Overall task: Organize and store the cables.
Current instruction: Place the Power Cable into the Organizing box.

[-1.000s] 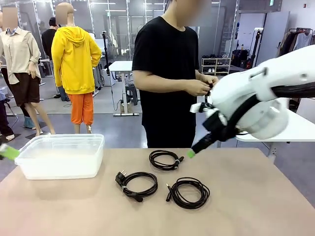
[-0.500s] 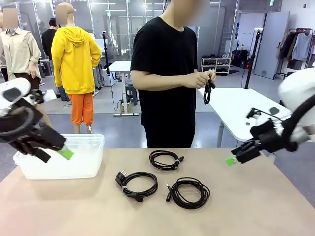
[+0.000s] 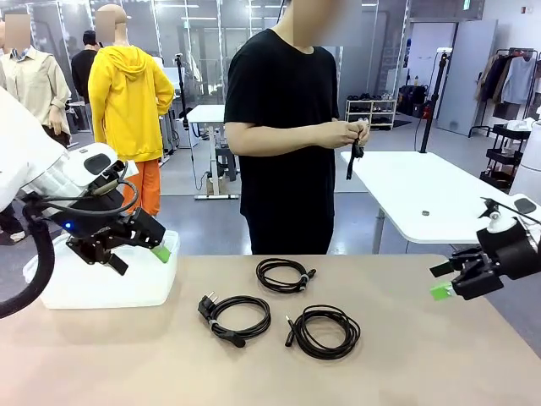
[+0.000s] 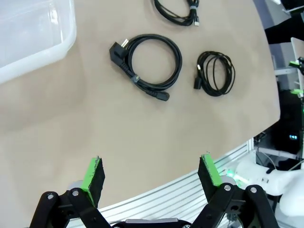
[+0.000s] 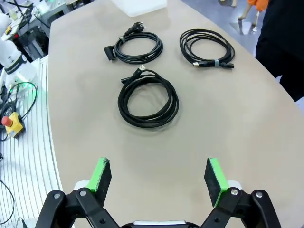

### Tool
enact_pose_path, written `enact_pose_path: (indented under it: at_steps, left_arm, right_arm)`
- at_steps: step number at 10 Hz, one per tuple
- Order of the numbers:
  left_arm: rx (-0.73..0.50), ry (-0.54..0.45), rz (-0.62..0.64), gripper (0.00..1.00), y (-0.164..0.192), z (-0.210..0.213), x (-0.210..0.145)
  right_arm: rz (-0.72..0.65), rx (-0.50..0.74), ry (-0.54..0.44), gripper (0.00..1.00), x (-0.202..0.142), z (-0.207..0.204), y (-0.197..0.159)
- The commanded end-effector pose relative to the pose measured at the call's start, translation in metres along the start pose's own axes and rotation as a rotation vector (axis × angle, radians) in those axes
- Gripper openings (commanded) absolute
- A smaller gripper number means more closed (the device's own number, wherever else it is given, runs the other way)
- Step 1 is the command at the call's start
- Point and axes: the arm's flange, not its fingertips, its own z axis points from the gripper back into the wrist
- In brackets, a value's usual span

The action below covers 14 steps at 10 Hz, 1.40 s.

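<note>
Three cables lie coiled on the tan table: a far coil (image 3: 285, 275), a coil with a power plug (image 3: 235, 317) and a nearer right coil (image 3: 324, 331). The person across the table holds a fourth black cable (image 3: 355, 156) in both hands. My left gripper (image 3: 139, 258) hangs open in front of the clear bin, left of the coils. At the table's right edge my right gripper (image 3: 441, 280) is open and holds nothing. Beyond the open left gripper (image 4: 152, 173) the left wrist view has the plug coil (image 4: 149, 64). Ahead of the open right gripper (image 5: 159, 175) lies the nearer coil (image 5: 148, 99).
A clear plastic bin (image 3: 101, 283) stands at the table's left rear, its corner in the left wrist view (image 4: 28, 38). A white table (image 3: 423, 199) stands behind the person. Bare tabletop stretches in front of the coils.
The right arm has swung from the table's middle out to the right edge and dropped lower. The left arm has come in from the left to the bin. The coils have not moved.
</note>
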Motion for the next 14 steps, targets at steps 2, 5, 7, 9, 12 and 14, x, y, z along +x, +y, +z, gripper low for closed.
enact_pose_path:
  at_steps: [2, 5, 7, 9, 12, 14]
  left_arm:
    - [0.000, 0.014, 0.005, 1.00, 0.002, 0.001, -0.004]
    - [-0.008, 0.006, 0.001, 1.00, 0.002, -0.001, -0.001]
    - [0.037, 0.083, 0.189, 1.00, -0.025, -0.037, 0.020]
    - [0.209, 0.129, 0.299, 1.00, -0.063, -0.063, 0.030]
    - [0.355, 0.140, 0.483, 1.00, -0.077, -0.104, 0.049]
    - [0.386, 0.179, 0.509, 1.00, -0.078, -0.134, 0.060]
  right_arm:
    - [-0.011, -0.014, -0.002, 1.00, 0.001, 0.004, -0.001]
    - [-0.011, -0.014, -0.002, 1.00, 0.001, 0.004, -0.001]
    - [0.066, 0.031, -0.015, 1.00, -0.002, 0.016, 0.002]
    - [0.166, 0.070, -0.015, 1.00, -0.020, 0.033, 0.008]
    - [0.273, 0.066, -0.088, 1.00, -0.060, 0.047, 0.016]
    - [0.250, 0.074, -0.198, 1.00, -0.083, 0.049, 0.015]
